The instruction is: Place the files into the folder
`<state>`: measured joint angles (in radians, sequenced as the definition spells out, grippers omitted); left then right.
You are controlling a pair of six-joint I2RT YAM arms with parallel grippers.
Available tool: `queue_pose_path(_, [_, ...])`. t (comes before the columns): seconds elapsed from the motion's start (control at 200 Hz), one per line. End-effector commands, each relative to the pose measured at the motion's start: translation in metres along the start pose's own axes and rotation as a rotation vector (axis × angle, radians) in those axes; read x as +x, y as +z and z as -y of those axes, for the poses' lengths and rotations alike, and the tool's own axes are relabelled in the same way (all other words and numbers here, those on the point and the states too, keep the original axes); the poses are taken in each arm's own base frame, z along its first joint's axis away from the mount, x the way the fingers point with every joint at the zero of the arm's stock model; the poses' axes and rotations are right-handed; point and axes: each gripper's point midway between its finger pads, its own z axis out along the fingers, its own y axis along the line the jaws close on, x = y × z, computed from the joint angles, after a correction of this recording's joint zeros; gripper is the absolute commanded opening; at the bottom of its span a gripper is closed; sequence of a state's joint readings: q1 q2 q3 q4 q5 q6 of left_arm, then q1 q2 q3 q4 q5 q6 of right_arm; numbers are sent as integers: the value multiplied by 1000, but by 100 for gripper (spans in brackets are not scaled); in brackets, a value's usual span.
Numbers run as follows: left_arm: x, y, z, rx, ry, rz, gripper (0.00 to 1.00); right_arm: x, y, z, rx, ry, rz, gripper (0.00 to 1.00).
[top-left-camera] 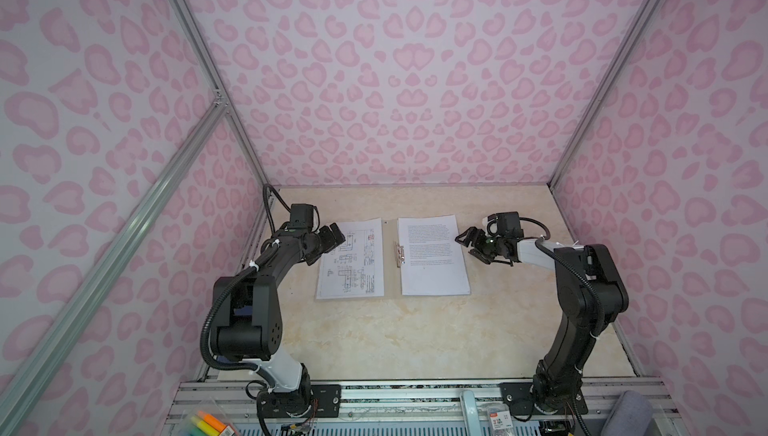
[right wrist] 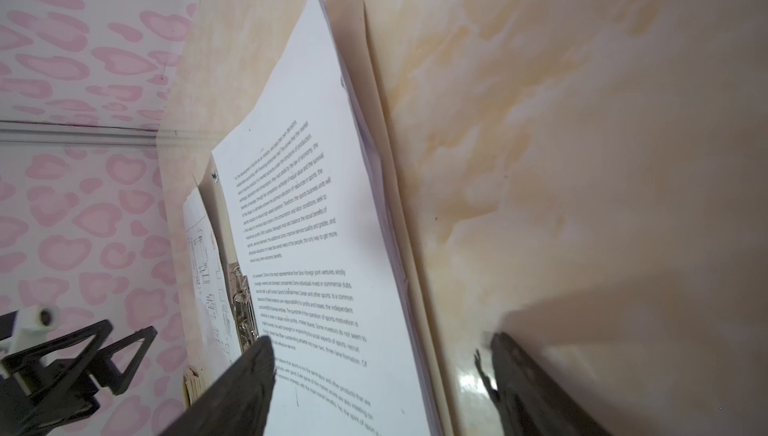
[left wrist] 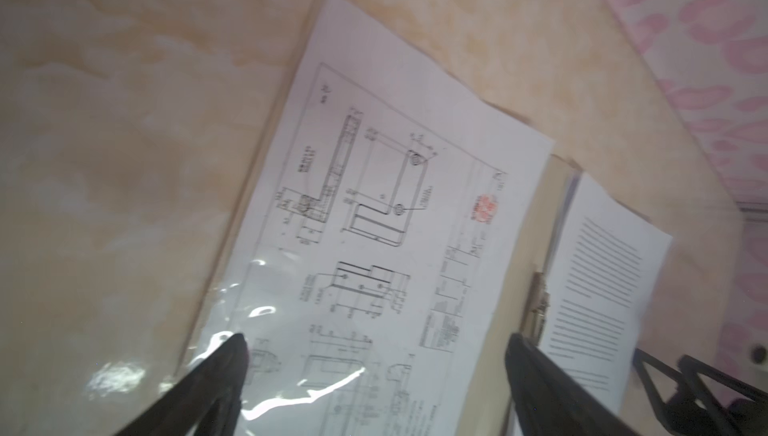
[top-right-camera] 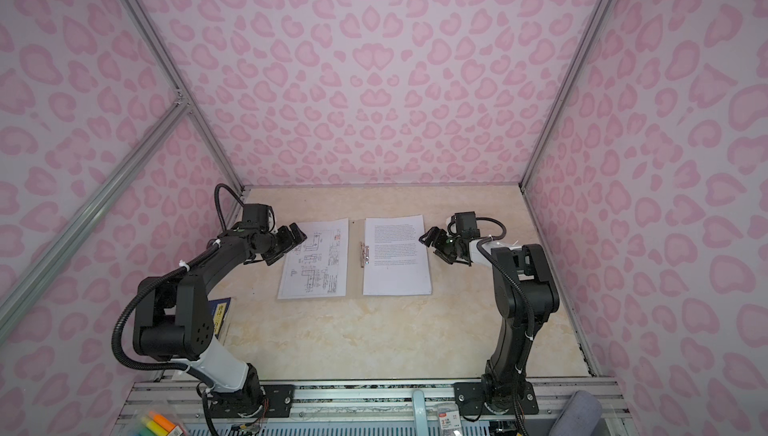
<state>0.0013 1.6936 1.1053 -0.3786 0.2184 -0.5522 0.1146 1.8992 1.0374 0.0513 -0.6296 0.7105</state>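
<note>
The grey-beige folder (top-left-camera: 390, 284) (top-right-camera: 355, 282) lies open and flat on the table, with a metal clip (top-left-camera: 400, 253) (right wrist: 243, 309) at its spine. On its left leaf a sheet with line drawings (top-left-camera: 353, 259) (top-right-camera: 318, 259) (left wrist: 374, 205) lies under glossy clear film. On the right leaf rests a stack of files with a printed text sheet (top-left-camera: 432, 259) (top-right-camera: 397, 259) (right wrist: 316, 205) on top. My left gripper (top-left-camera: 334, 237) (left wrist: 376, 342) hangs open over the drawing sheet's left part, holding nothing. My right gripper (top-left-camera: 465, 242) (right wrist: 382, 344) is open, its fingers straddling the stack's right edge.
A dark blue book with a yellow label (top-right-camera: 220, 313) lies by the left wall under the left arm. Pink patterned walls close in the table (top-left-camera: 395, 338) on three sides. A box of highlighters (top-left-camera: 210, 421) sits on the front rail.
</note>
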Motion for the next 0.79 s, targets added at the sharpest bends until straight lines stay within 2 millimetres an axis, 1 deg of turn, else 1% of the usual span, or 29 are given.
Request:
queue_pose_path(0.0, [6,20,-18,-43,42,-55,98,8,6,2,-14,0,-36,82])
queue_pose_path(0.08, [5,33,-25,-58,27,-72,98,11,8,-1,-26,-4,-46,82])
queue_pose_path(0.185, [2,44,-31,-57,13,-76,98,14,9,-3,-44,-2,-59,81])
queue_pose_path(0.28, [1,50,-37,-72,8,-83,98,16,10,-3,-55,3,-69,80])
queue_pose_path(0.375, [-2,51,-39,-62,2,-69,98,18,12,-3,-61,5,-76,79])
queue_pose_path(0.475, [-1,56,-34,-23,-4,-91,98,19,14,-3,-77,17,-86,78])
queue_pose_path(0.58, [8,60,-26,47,-27,-116,98,19,17,-6,-95,22,-91,78])
queue_pose_path(0.63, [10,59,-24,70,-49,-114,97,18,19,-7,-101,25,-93,78])
queue_pose_path(0.715, [10,53,-9,175,-82,-112,97,19,22,-7,-102,26,-101,77])
queue_pose_path(0.79, [5,49,5,255,-107,-118,97,19,25,-8,-112,32,-109,77])
